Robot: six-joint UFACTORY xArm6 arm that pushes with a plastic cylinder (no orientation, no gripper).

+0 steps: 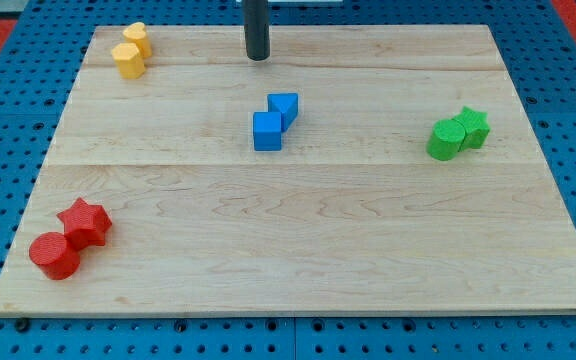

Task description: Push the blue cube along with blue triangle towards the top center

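My tip (pixel 257 57) sits near the top edge of the worktop (pixel 298 250), close to the middle of that edge, at the lower end of a straight dark rod that comes down from the view's top. There is no pincer on this arm, only the rod, so nothing is grasped.

The blue cube (pixel 267 132) lies a little above the middle of the worktop, below my tip and well apart from it. The blue triangle (pixel 284 106) rests against the cube's upper right corner, touching it (its exact shape is hard to make out from this angle). The triangle is the nearer of the two to my tip, slightly to the view's right of it, with bare wood between them.

In the top left corner two yellow blocks (pixel 131 51) stand pressed together, one just above the other. Near the right edge a green cylinder (pixel 446 139) touches a green star (pixel 472 127). In the bottom left corner a red cylinder (pixel 55 256) sits against a red star (pixel 84 221).
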